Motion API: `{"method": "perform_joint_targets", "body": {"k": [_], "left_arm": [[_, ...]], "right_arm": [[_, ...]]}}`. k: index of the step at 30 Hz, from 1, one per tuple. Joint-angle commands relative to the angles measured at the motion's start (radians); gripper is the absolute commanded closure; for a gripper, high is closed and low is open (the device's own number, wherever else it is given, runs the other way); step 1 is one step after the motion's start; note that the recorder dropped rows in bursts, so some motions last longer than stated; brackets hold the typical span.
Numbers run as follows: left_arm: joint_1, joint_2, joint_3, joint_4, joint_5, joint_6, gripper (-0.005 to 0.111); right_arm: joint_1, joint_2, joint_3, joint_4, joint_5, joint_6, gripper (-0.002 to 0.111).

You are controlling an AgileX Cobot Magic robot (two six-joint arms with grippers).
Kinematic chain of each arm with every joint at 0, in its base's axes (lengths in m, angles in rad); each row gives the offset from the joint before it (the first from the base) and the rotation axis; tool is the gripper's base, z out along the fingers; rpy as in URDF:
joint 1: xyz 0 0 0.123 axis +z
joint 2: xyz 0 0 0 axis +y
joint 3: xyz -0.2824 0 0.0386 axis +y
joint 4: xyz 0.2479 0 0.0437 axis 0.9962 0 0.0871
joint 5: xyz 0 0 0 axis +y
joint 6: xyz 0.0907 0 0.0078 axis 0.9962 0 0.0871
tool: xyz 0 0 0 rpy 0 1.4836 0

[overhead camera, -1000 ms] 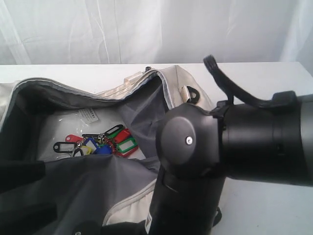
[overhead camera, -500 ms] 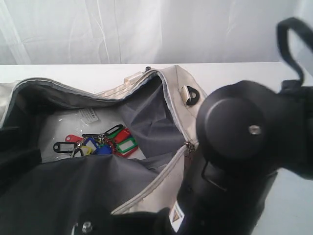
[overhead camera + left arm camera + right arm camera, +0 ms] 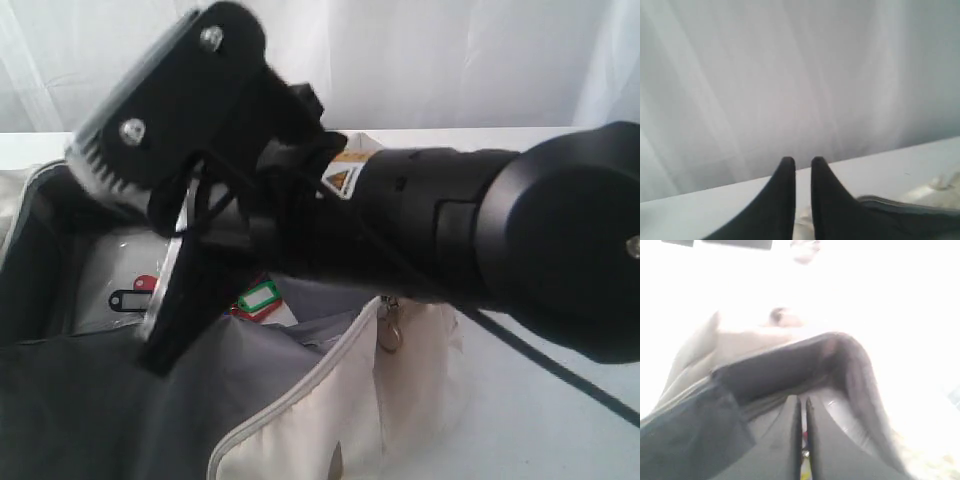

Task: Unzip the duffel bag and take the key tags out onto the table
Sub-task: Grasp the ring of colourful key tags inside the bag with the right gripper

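Note:
The duffel bag (image 3: 390, 410) lies unzipped on the table (image 3: 530, 445), its grey lining showing. My right gripper (image 3: 160, 352) reaches over the opening from the right, its arm covering most of the bag. It is shut (image 3: 803, 398) and hangs well above the key tags (image 3: 262, 298). Green, red and black tags show past the arm, and red and yellow bits (image 3: 804, 473) show through the slit between the fingers. My left gripper (image 3: 802, 161) is beside the bag's rim (image 3: 912, 209), pointing over the table (image 3: 680, 215). Its fingers stand a narrow gap apart, with nothing between the tips.
A metal zipper pull (image 3: 388, 330) hangs at the near end of the opening. A clear plastic sleeve (image 3: 108, 268) lies on the bag's floor beside the tags. A black cable (image 3: 560, 378) trails from the right arm over the table. A white curtain (image 3: 450, 60) closes off the back.
My right arm has swung from the near right across to the left and raised its gripper above the bag, now hiding most of the tags. The left arm's dark shape has left the lower left.

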Motion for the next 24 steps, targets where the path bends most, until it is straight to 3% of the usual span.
{"method": "perform_joint_targets", "body": {"k": [1, 8, 14, 24], "left_arm": [[-0.008, -0.006, -0.032, 0.011, 0.233, 0.023, 0.106], [-0.008, -0.004, -0.03, 0.011, 0.271, 0.139, 0.107], [-0.008, -0.004, 0.056, 0.007, 0.301, 0.139, 0.107], [-0.008, -0.004, 0.198, 0.04, 0.301, 0.123, 0.107]], "right_arm": [[0.001, -0.01, 0.007, 0.005, -0.189, 0.026, 0.101], [-0.001, 0.034, 0.008, 0.005, -0.293, 0.026, 0.079], [-0.001, 0.173, 0.008, 0.018, -0.377, 0.038, 0.056], [-0.001, 0.357, 0.0, 0.025, -0.506, 0.191, 0.055]]}}
